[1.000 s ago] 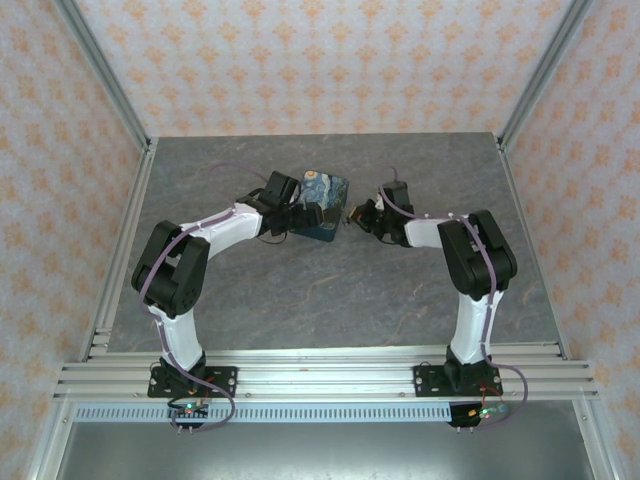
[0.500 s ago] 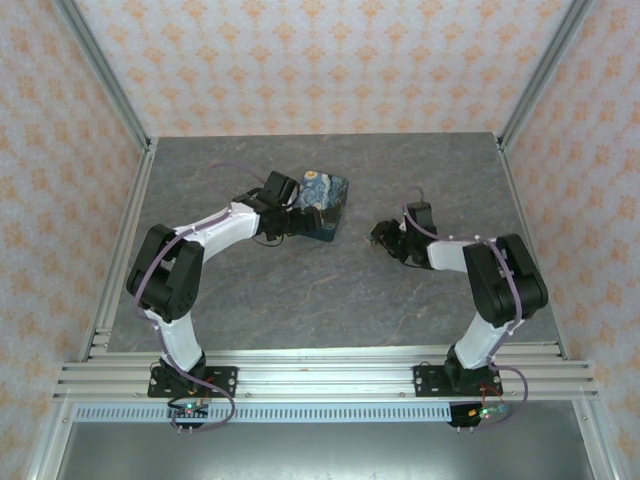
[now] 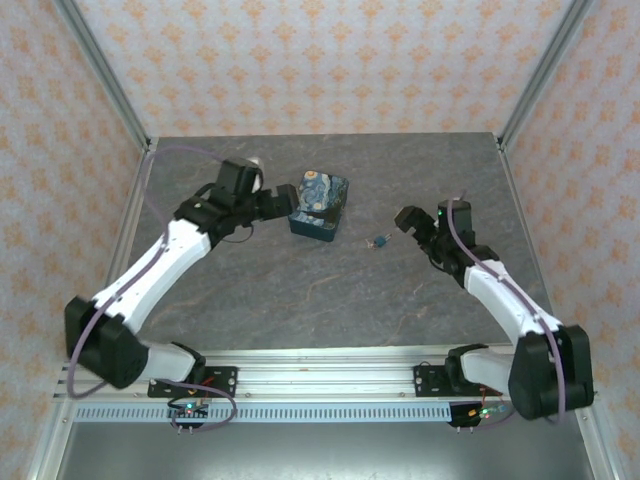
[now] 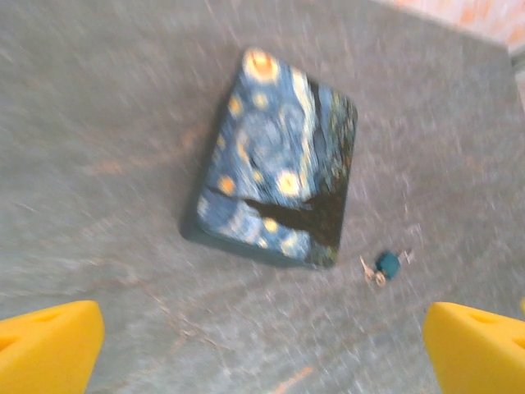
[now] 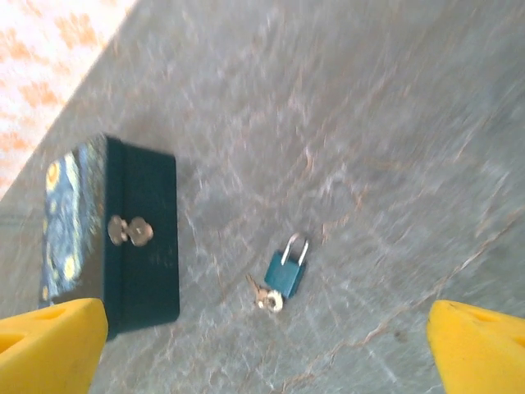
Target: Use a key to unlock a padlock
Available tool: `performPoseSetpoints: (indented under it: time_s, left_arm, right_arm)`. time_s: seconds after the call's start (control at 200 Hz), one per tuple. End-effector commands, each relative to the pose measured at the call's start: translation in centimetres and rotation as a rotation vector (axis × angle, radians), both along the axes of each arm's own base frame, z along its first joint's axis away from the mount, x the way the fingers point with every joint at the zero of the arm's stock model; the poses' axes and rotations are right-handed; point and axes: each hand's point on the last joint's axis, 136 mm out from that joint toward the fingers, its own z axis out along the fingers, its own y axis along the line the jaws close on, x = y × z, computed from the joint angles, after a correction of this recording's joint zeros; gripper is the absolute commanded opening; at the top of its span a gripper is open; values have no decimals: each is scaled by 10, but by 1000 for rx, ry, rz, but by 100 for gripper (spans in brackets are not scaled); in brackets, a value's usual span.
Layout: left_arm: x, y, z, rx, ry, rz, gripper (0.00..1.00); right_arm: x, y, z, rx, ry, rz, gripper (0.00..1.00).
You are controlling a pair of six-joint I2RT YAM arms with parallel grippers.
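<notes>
The seemingly shut padlock [image 5: 287,272] and adjoining key [image 5: 264,295] are being left ungripped, left tool [image 4: 261,349] and right tool [image 5: 267,345] spread.

One padlock [image 5: 287,272], one key [image 5: 265,298], one box [image 5: 138,238]

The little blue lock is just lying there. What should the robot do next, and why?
Probably draw both arms back from the padlock and key: both lie loose on the table, and both claws are open.
</notes>
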Motion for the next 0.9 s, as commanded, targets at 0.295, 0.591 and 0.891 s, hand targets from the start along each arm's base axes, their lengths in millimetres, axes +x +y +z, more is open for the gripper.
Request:
performPoseSetpoints:
  time_s: [0.295,0.591,0.891]
  left_arm:
    - [-32,157,29,596,-356,446,100]
    - [-15,188,-71,618,-334,523,100]
    - [-3,190,-116,593,-327,478,100]
  right_arm:
    - [8,-108,41,-548,-200,-381,99]
    - [13,-134,0,-738,-171,-423,99]
    - [30,-122,-28,-790,-252,-285,99]
